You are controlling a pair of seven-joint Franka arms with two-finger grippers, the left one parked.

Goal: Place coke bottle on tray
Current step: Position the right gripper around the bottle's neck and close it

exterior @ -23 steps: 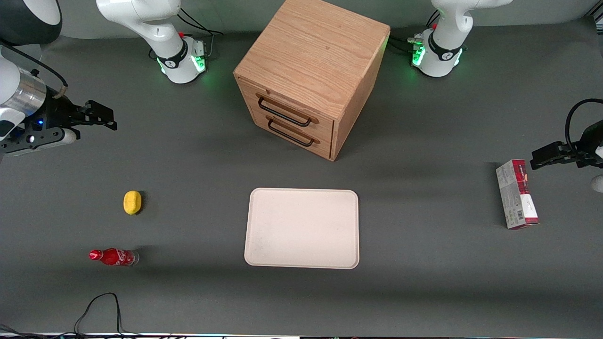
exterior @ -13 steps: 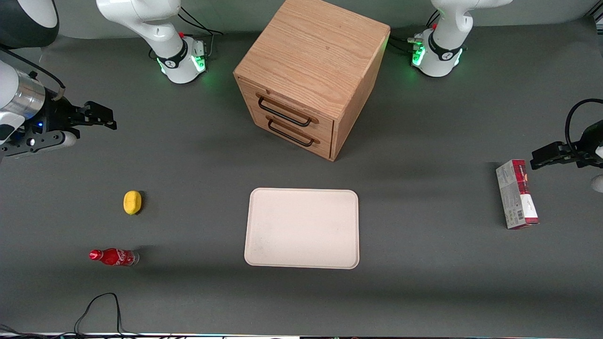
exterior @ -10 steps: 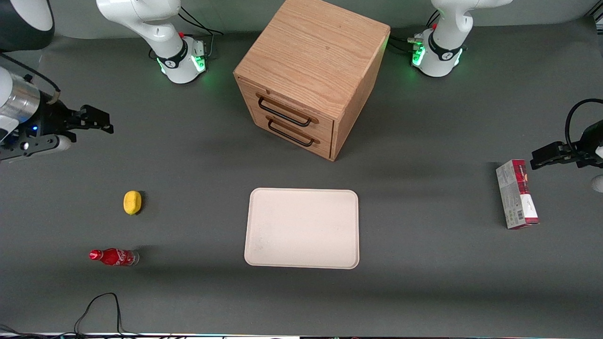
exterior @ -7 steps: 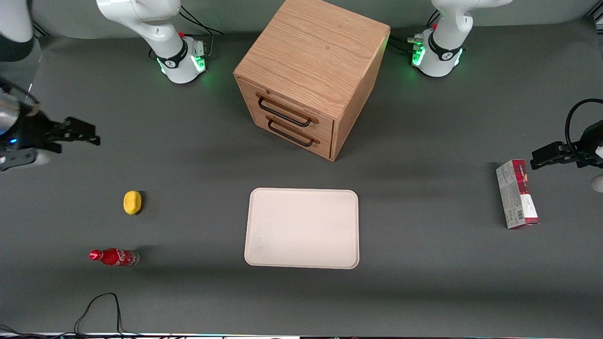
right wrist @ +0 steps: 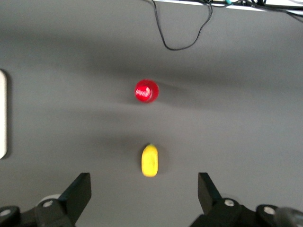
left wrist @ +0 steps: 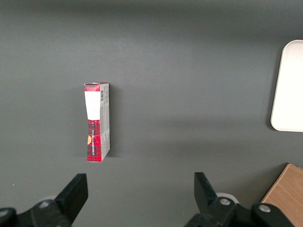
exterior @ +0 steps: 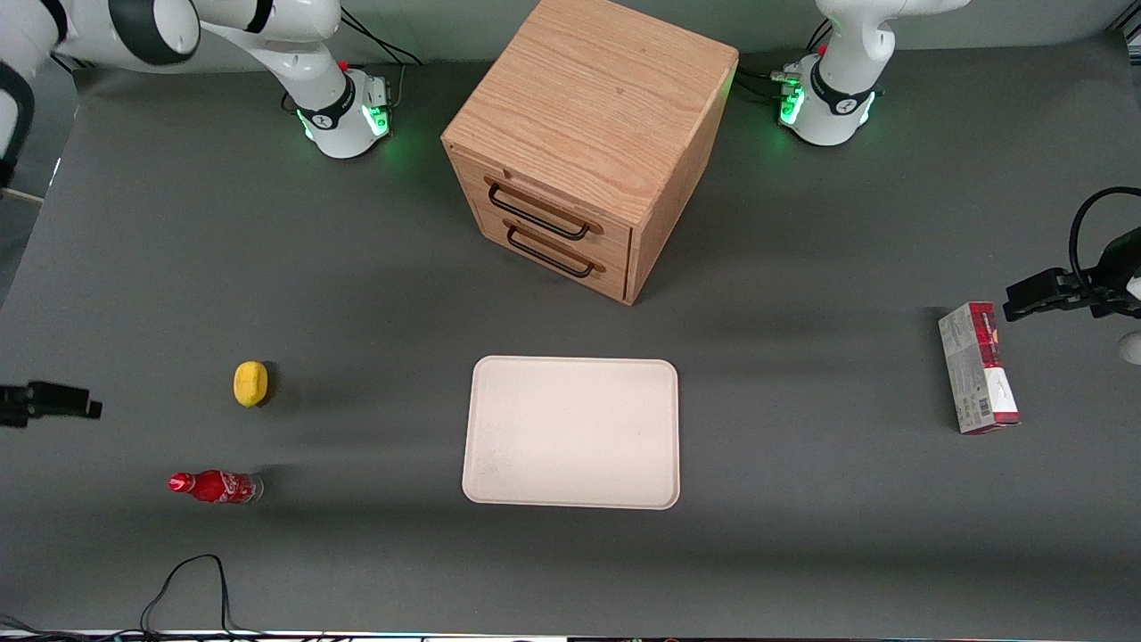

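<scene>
Coke bottle (exterior: 215, 486) is standing upright on the table, toward the working arm's end from the tray (exterior: 571, 432) and well apart from it. Lemon-like lump (exterior: 250, 383) is sitting near the bottle, farther from the front camera. Gripper (right wrist: 144, 194) is hanging above the lump, fingers (right wrist: 79, 191) spread wide and holding nothing; in the front view it is barely showing at the frame edge (exterior: 53, 401), so its height is hard to judge. Tray is lying in front of the wooden cabinet (exterior: 584, 143).

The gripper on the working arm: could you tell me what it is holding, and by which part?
Nothing. The gripper is open, up above the table, well clear of the coke bottle.
</scene>
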